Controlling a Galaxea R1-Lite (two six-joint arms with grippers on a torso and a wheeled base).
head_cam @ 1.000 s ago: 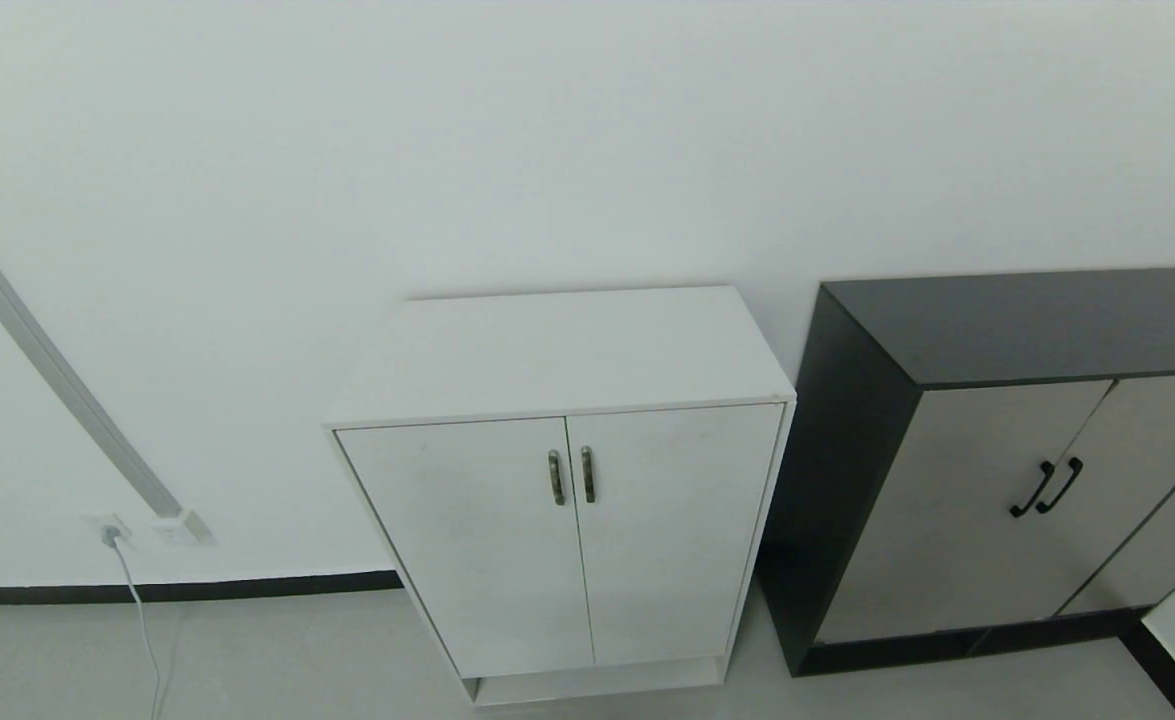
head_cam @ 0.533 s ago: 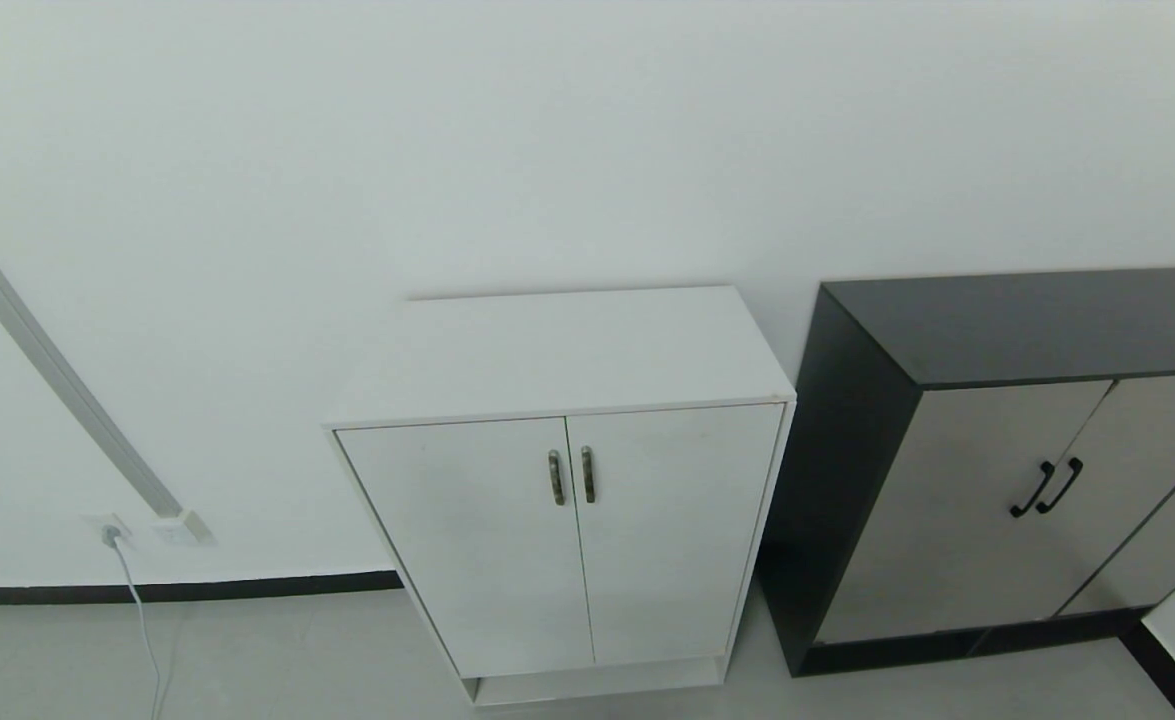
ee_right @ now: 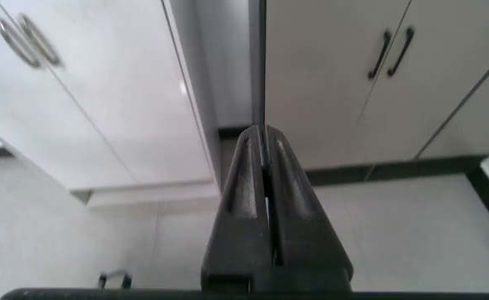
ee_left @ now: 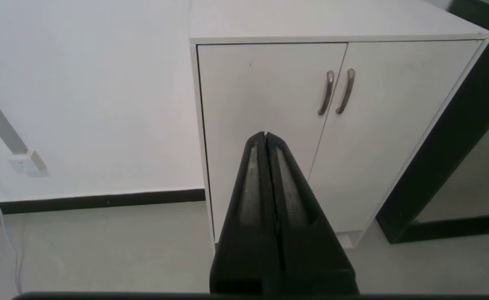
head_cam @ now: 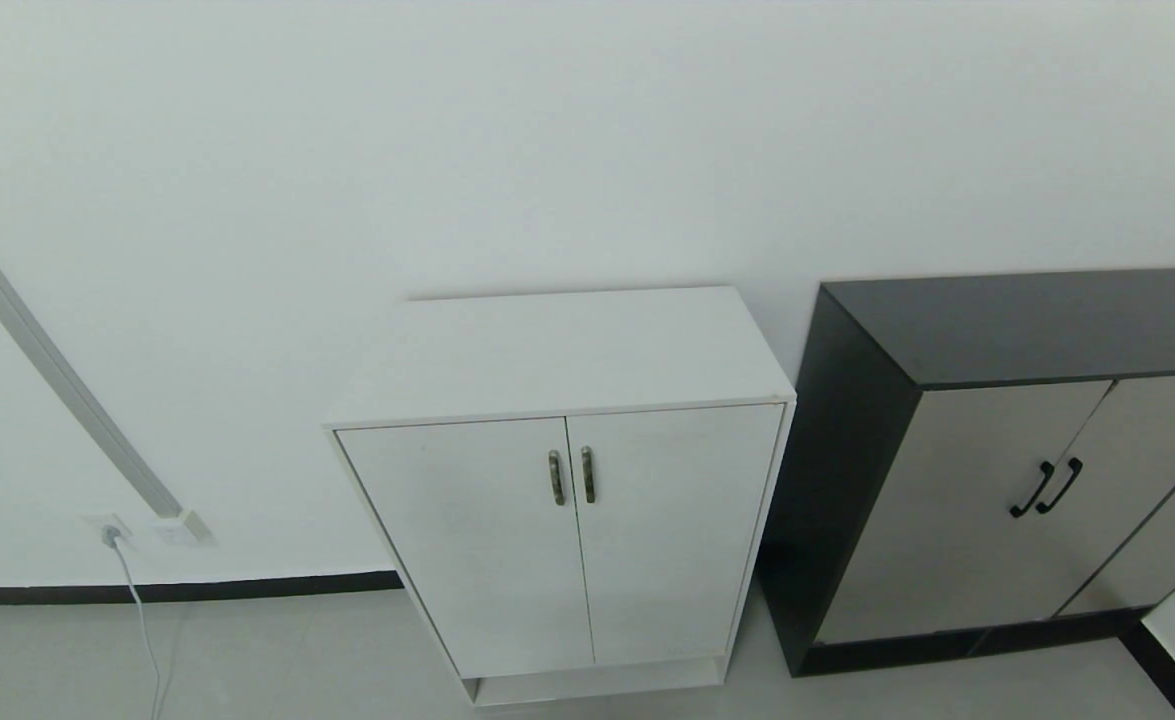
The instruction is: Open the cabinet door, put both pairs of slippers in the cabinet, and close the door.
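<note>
White cabinet (head_cam: 557, 350) stands on the floor against the far wall, centre of the head view. A dark cabinet (head_cam: 997, 320) sits just beside it on the right.

Left door (head_cam: 467, 540) and right door (head_cam: 672, 530) are both shut and meet at a centre seam, so the contents are hidden. A low open recess (head_cam: 597, 685) runs under the doors.

Handling (judgement): the doors are stiff flat panels, probably hinged at the outer edges and light to swing. Grasp points are the left handle (head_cam: 554, 477) and right handle (head_cam: 588, 474), slim upright metal bars, likely smooth. They sit close on either side of the seam, so a grasp on one could catch the other. Pull outward along the door's arc.

Left end effector (ee_left: 266, 137): fingers pressed together, holding nothing, in front of the left door and well apart from it.
Right end effector (ee_right: 264, 133): fingers pressed together, holding nothing, low near the gap between the two cabinets.
Either one must spread before it takes a handle.
</note>
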